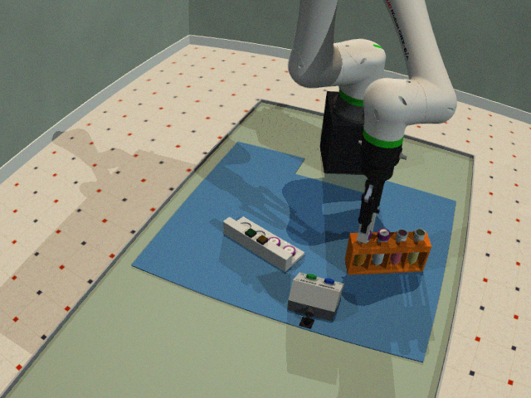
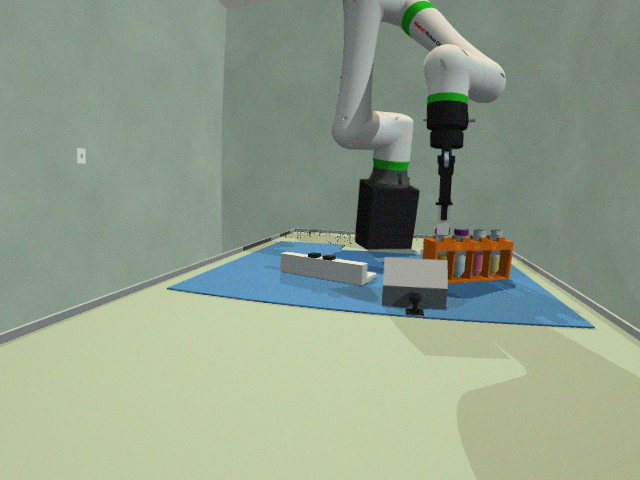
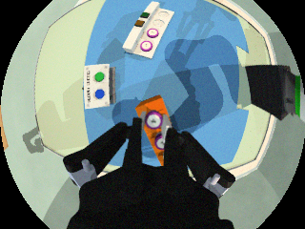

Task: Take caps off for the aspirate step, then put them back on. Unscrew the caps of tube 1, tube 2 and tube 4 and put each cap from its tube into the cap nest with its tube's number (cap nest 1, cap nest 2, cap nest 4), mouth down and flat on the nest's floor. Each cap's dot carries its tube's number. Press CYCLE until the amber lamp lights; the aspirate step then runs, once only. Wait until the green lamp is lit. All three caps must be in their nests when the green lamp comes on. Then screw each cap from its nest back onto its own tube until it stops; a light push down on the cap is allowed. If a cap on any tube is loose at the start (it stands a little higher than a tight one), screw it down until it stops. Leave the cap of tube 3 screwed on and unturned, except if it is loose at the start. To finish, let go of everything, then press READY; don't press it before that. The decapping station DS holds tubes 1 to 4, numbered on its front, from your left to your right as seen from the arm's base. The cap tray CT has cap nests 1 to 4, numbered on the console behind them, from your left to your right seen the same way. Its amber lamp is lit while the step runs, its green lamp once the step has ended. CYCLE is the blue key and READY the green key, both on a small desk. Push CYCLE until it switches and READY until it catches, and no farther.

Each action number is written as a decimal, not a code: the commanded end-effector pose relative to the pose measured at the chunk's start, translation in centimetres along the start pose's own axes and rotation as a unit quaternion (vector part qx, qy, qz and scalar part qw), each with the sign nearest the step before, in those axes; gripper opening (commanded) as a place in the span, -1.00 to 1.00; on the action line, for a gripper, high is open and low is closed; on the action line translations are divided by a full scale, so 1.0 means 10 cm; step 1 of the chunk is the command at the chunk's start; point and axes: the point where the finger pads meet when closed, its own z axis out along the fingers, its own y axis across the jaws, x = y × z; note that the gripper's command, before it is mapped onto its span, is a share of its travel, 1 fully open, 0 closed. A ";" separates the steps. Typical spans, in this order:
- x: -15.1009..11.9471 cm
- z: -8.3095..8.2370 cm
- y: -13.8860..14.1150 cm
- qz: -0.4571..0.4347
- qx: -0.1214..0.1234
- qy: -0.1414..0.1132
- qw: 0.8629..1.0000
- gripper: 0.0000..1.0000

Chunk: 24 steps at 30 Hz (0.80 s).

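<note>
Orange, the decapping station [image 1: 387,267] stands on the blue mat [image 1: 214,274] to the right of the small desk [image 1: 314,295], with four capped tubes upright in a row. The tool [image 1: 364,235] hangs straight down over the left end of that row as the top view shows it, its slim dark fingers [image 1: 369,206] drawn close together and clamped on the cap of the end tube [image 2: 442,230], which sits at the very tips. In the exterior view the tool [image 2: 443,217] meets that cap from directly above, and the purple-capped neighbour tube [image 1: 383,235] stands just beside it, apart from the fingers. Two grey-capped tubes [image 1: 410,235] fill the remaining holes toward the right. The wrist view looks down between the fingers onto the station, with one purple-ringed cap [image 3: 152,118] between the tips and another partly hidden behind the right finger. The white cap tray [image 1: 262,246] lies well apart to the left on the mat, two purple-ringed nests [image 1: 281,246] at its near end and two dark lamps [image 1: 255,235] further along. On the desk the green key [image 1: 311,276] and blue key [image 1: 329,280] sit side by side, both clear of the tool. The arm's black pedestal [image 1: 338,141] stands behind the station on the pale green surface [image 1: 149,342]
</note>
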 end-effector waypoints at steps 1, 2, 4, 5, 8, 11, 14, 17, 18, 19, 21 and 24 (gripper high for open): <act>0.00 0.00 0.00 -0.025 0.000 0.000 1.000 -1.00; 0.00 0.00 0.00 -0.050 0.000 0.000 0.999 -1.00; 0.00 0.00 0.00 -0.100 0.000 0.000 0.995 -1.00; 0.00 0.00 0.00 -0.125 0.000 0.000 0.992 -1.00; 0.00 0.00 0.00 -0.199 0.000 0.000 0.980 -1.00; 0.00 0.00 0.00 -0.223 0.000 0.000 0.975 -1.00; 0.00 0.00 0.00 -0.295 0.000 0.000 0.955 -1.00; 0.00 0.00 0.00 -0.366 0.000 0.000 0.931 -1.00; 0.00 0.00 0.00 -0.389 0.000 0.000 0.921 -1.00; 0.00 0.00 0.00 -0.412 0.000 0.000 0.911 -1.00; 0.00 -0.01 0.00 -0.455 0.000 0.000 0.891 -1.00; 0.00 -0.01 0.00 -0.500 0.000 0.000 0.866 -1.00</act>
